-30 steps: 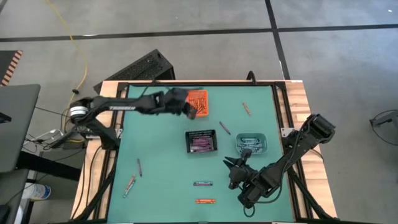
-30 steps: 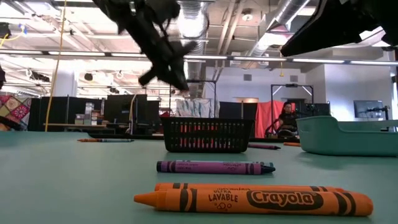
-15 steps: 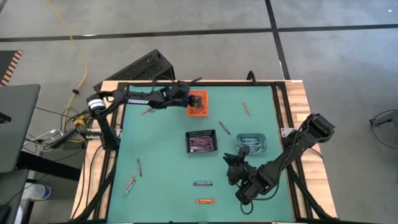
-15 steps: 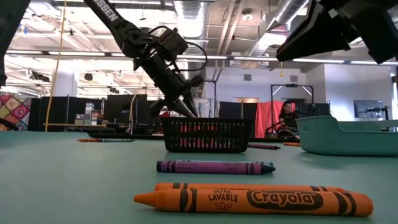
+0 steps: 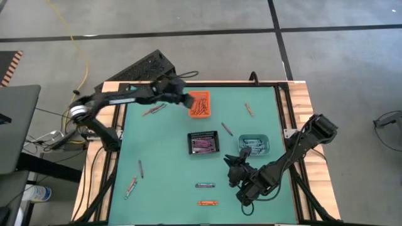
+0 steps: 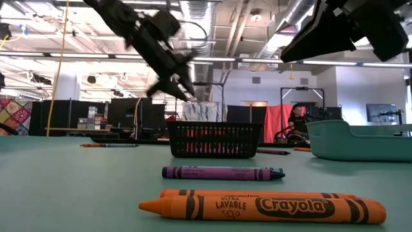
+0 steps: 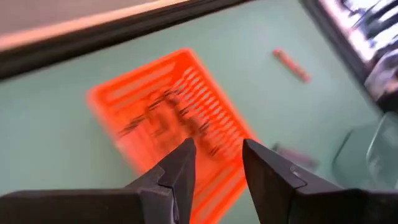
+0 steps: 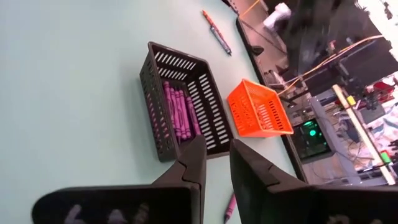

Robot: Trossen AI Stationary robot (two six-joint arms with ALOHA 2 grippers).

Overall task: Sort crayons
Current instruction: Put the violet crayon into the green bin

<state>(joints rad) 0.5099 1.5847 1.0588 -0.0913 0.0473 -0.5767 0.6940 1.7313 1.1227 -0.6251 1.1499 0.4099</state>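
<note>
1. My left tool point(image 5: 184, 100) hangs above the orange bin point(image 5: 200, 104) at the far side of the surface point(image 5: 163, 144); its fingers point(image 7: 180, 171) stand apart with nothing between them.
2. My right tool point(image 5: 235, 164) waits near the teal bin point(image 5: 254, 145); its fingers point(image 8: 196, 163) are a little apart and empty.
3. Orange crayons lie in the orange bin, purple ones point(image 8: 177, 115) in the black bin point(image 5: 203, 143).
4. Loose crayons lie on the surface: a purple one point(image 6: 222, 173), a teal one and two orange ones point(image 6: 261, 206) nearest the front edge, others scattered left and far right.
</note>
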